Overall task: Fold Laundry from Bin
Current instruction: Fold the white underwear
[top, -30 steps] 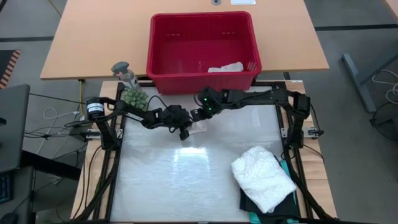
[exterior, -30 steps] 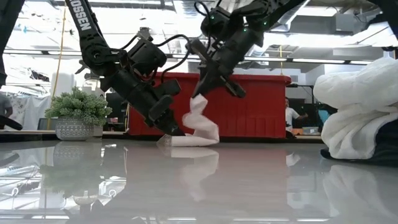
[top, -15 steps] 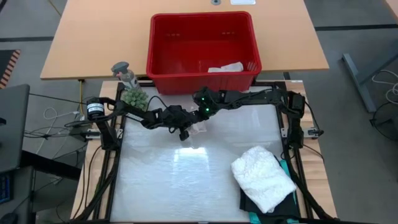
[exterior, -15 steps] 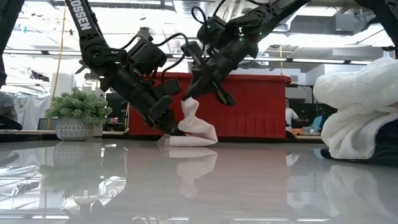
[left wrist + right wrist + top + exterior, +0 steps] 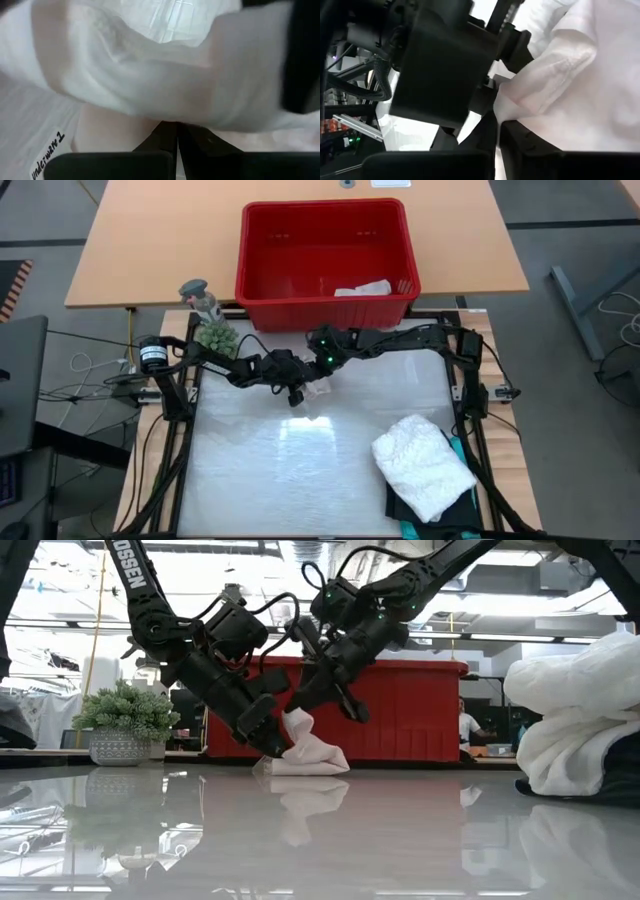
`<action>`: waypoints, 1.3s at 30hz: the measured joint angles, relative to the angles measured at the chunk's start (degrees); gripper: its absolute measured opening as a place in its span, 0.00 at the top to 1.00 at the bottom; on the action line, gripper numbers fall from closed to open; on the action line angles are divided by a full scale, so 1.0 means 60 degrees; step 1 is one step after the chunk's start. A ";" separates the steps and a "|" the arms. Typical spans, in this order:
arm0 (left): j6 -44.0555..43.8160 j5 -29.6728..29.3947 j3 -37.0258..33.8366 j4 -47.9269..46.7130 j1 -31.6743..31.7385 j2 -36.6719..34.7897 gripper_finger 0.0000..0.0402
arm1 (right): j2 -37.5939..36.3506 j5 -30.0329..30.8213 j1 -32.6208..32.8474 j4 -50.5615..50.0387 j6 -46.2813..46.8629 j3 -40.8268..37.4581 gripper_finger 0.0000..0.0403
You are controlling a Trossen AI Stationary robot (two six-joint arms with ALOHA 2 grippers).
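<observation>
The left gripper (image 5: pixel 272 747) is down at the work mat (image 5: pixel 250 480) near its far edge, its fingers pressed together on the near-left edge of the small white cloth (image 5: pixel 305 753), pinning that edge where it lies; in the left wrist view the closed fingers (image 5: pixel 172 145) meet under a fold of the cloth (image 5: pixel 150 75), which bears a hand-written label. The right gripper (image 5: pixel 298 712) reaches in just beside it from the other side, tilted down over the same cloth, with its fingers narrowed to a pinch on the cloth's raised upper fold; the right wrist view shows those fingers (image 5: pixel 492 135) closed against the white fabric (image 5: pixel 560 95), with the left arm's dark wrist close in front. From above, the two grippers meet over the cloth (image 5: pixel 318 387) a little left of the middle of the mat's far edge. Just beyond that edge stands the bin (image 5: pixel 325 305), a red slotted basket on the wooden desk (image 5: pixel 150 240), with another pale piece of laundry (image 5: pixel 362 288) lying in its near-right corner. At the mat's near-right corner sits the large white lacy top (image 5: pixel 422 465), folded on dark and teal garments (image 5: pixel 462 450). A small potted plant (image 5: pixel 215 335) stands on the mat's far-left corner.
</observation>
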 joint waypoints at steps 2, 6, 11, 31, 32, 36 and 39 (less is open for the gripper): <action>-0.0001 -0.0001 0.0000 -0.0028 0.0002 0.0000 1.00 | -0.0005 0.0004 0.0004 0.0046 -0.0091 0.0000 0.90; -0.0149 -0.0017 0.0000 -0.0502 0.0015 -0.0163 1.00 | -0.0007 0.0025 -0.0015 0.0014 -0.0138 0.0000 0.86; 0.0153 -0.0572 0.0000 -0.1528 0.0017 -0.0775 1.00 | -0.0007 0.0301 -0.0011 0.0039 -0.0178 0.0000 0.85; 0.0838 -0.1829 0.0007 -0.4845 0.0024 -0.2892 1.00 | -0.0015 0.0270 -0.0004 0.0626 -0.0424 0.0000 0.58; 0.0810 -0.1839 0.0004 -0.4855 0.0024 -0.2958 1.00 | -0.0015 0.0270 -0.0015 0.0627 -0.0422 0.0000 0.55; 0.0524 -0.2050 0.0006 -0.4875 0.0024 -0.3223 1.00 | -0.0015 0.0558 -0.0145 0.0773 -0.0319 0.0000 0.49; 0.0364 -0.2020 0.0004 -0.4713 0.0024 -0.3634 1.00 | -0.0015 0.0780 -0.0335 0.1005 -0.0313 0.0000 0.49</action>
